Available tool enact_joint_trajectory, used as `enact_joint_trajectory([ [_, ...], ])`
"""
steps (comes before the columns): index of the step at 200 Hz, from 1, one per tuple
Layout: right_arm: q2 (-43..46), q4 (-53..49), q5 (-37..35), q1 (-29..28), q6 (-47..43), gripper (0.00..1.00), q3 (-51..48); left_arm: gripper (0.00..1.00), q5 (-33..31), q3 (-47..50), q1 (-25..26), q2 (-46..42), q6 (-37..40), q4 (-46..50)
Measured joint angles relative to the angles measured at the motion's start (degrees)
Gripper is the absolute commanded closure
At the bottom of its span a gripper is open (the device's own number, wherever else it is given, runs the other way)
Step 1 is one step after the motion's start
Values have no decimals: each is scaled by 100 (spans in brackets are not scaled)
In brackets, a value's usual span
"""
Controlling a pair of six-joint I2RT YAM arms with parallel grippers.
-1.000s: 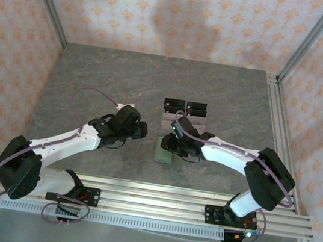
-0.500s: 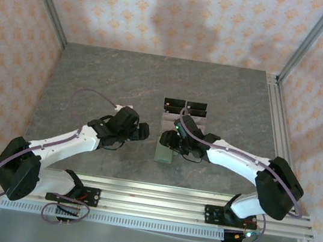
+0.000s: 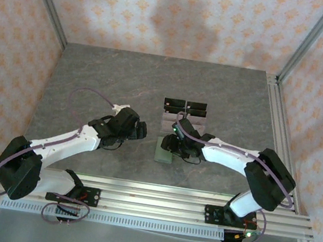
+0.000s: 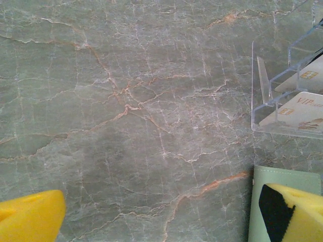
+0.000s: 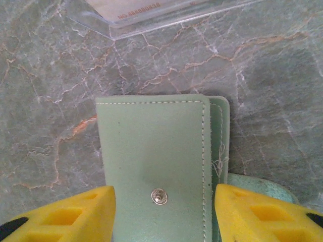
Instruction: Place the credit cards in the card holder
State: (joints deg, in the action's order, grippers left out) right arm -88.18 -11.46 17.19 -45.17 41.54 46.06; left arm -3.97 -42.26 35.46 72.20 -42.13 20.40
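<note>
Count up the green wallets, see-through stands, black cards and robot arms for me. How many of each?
Green wallet: 1
See-through stand: 1
Black cards: 4
Robot arms: 2
Total: 8

One sage-green folding wallet with a snap (image 5: 151,161). One clear acrylic tiered stand (image 4: 263,80). It shows four pale rectangular cards (image 4: 300,110) and four black rectangular cards (image 3: 175,105).
</note>
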Motion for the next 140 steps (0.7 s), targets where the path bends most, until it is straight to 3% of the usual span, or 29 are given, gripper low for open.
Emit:
enact_joint_trajectory([
  [140,-39,463,645,22,-13,50,26,0,0,-94,0,-17,-46,28],
])
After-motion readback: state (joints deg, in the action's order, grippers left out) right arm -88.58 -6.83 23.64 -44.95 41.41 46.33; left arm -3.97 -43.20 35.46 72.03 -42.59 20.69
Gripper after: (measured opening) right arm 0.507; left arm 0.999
